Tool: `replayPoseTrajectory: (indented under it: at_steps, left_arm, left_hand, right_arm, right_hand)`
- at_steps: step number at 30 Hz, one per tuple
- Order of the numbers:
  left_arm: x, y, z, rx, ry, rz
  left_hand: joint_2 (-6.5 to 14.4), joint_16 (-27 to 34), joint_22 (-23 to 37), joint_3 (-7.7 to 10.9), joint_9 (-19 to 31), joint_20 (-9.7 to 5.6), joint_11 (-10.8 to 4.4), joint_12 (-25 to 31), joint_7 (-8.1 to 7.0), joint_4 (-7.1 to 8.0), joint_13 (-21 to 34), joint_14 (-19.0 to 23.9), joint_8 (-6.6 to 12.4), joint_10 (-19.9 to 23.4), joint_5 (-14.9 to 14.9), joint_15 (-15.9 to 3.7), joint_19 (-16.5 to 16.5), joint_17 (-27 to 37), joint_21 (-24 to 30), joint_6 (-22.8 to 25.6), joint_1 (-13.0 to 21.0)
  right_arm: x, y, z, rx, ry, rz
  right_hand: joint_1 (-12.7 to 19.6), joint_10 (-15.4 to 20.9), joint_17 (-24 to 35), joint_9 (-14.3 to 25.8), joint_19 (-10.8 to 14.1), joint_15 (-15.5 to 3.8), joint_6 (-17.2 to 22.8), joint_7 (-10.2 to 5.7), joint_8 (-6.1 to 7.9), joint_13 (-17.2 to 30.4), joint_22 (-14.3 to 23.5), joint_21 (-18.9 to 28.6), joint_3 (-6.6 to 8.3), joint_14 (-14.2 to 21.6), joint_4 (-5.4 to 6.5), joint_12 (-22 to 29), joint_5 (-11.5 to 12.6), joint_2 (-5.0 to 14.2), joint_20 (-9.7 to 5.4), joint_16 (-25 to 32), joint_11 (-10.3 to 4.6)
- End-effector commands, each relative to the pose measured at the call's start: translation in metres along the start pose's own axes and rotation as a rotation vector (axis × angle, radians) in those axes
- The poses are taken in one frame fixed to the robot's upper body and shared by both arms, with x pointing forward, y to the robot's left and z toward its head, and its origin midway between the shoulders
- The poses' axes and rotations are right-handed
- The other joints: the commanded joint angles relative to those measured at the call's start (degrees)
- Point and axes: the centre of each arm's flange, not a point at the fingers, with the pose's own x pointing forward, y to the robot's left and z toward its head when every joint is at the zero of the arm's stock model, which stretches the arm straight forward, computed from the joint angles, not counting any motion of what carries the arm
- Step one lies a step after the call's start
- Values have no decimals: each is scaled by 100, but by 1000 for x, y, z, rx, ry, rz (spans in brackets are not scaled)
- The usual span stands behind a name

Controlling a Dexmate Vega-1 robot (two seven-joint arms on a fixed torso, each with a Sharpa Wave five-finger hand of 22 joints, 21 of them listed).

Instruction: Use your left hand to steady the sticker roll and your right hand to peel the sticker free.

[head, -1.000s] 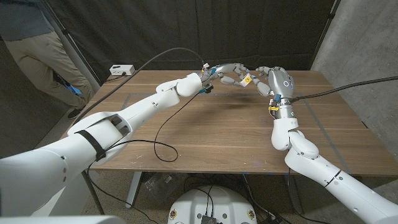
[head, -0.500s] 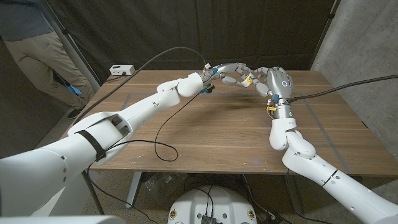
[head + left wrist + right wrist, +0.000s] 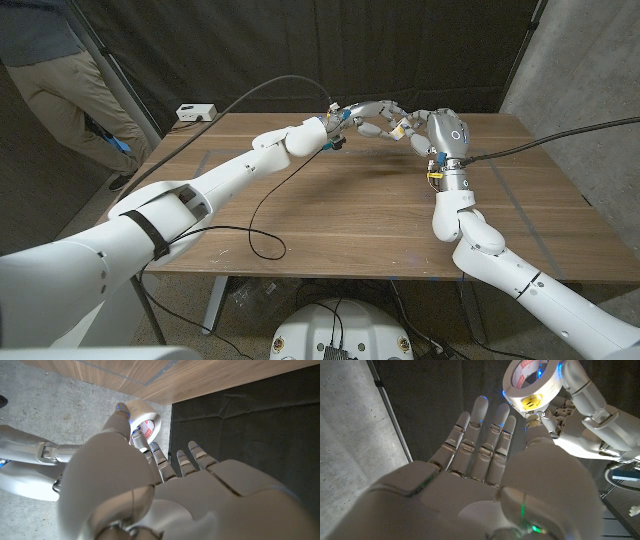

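Observation:
Above the table's far middle, my left hand [image 3: 362, 118] holds the white sticker roll [image 3: 532, 379] up in the air. The roll [image 3: 142, 414] sits between its thumb and fingers. A yellow smiley sticker [image 3: 532, 401] lies on the roll's outer face, toward my right hand; in the head view the sticker [image 3: 400, 126] is a small yellow spot between the hands. My right hand [image 3: 436, 132] is right against the roll, its fingers [image 3: 490, 435] straight and apart behind it. Its thumb reaches up just below the sticker; I see no grip on it.
The wooden table [image 3: 330, 215] carries a black cable [image 3: 262, 212] looping across its middle and a small white box [image 3: 196, 112] at its far left corner. A person [image 3: 65, 85] stands beyond the table's left side. A dark curtain hangs behind.
My right hand has closed slightly. The left hand keeps the roll in the same place.

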Motion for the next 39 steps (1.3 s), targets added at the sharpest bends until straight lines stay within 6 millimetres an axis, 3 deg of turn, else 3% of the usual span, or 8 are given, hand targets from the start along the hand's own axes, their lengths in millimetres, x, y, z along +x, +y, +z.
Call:
replayPoseTrajectory:
  at_steps: [1, 23, 32, 35, 36, 39]
  left_arm:
    - [-2, 2, -3, 0, 1, 9]
    - [1, 6, -12, -11, 23, 30]
    - [4, 4, -14, -15, 18, 19]
    - [4, 3, -14, -17, 11, 10]
    - [5, 2, -15, -14, 10, 9]
    - [5, 2, -15, -13, 8, 4]
  left_hand:
    - [18, -3, 29, 99, 428, -15, -28, -1, 121, 58, 14, -31, 426, -12, 26, -328, -8, 20, 23, 353, -51]
    - [18, 4, 28, 119, 437, -8, -29, 1, 136, 53, 23, -25, 436, -11, 24, -334, -4, 18, 36, 329, -57]
    - [14, 5, 27, 125, 429, -11, -27, -1, 134, 50, 25, -24, 440, -18, 24, -335, -2, 17, 41, 335, -59]
    - [11, 4, 27, 126, 419, -21, -31, 0, 140, 49, 26, -27, 438, -16, 23, -344, 3, 17, 44, 341, -61]
    - [11, 3, 27, 127, 417, -22, -16, -5, 144, 49, 27, -30, 438, -27, 23, -345, 3, 17, 45, 343, -63]
    - [6, 1, 27, 128, 415, -24, -27, -6, 137, 47, 28, -36, 439, -29, 24, -349, 2, 16, 45, 341, -64]
  right_arm:
    - [5, 1, -3, -22, 2, 17]
    - [8, 6, -4, -10, -23, 53]
    - [10, 10, -4, -7, -22, 52]
    - [10, 11, -4, -7, -9, 40]
    - [10, 11, -4, -11, -9, 34]
    - [11, 12, -5, -7, -2, 34]
  right_hand:
    - [22, 55, 14, 30, 16, -754, 63, 1, 34, 58, 37, 54, -47, 68, 46, 72, 28, -22, -11, 36, 18]
    - [123, 235, 37, 113, -4, -767, 280, 52, 139, 287, 96, 202, -128, 178, 77, 326, 57, 19, -12, 76, 4]
    - [333, 253, 100, 164, -5, -779, 391, 32, 202, 428, 132, 295, -94, 257, 19, 450, 84, 88, -60, 120, 1]
    - [105, -233, 74, 112, -137, -758, -158, 45, -81, 536, 178, 377, -230, 75, 183, 330, 56, 71, 3, -53, 31]
    - [89, -350, 42, 95, -168, -767, -259, 57, -141, 524, 184, 391, -246, 9, 190, 274, 59, 62, 22, -117, 70]
    - [40, -409, 55, 78, -191, -761, -356, 94, -201, 534, 191, 409, -277, -7, 213, 253, 57, 45, 37, -135, 90]
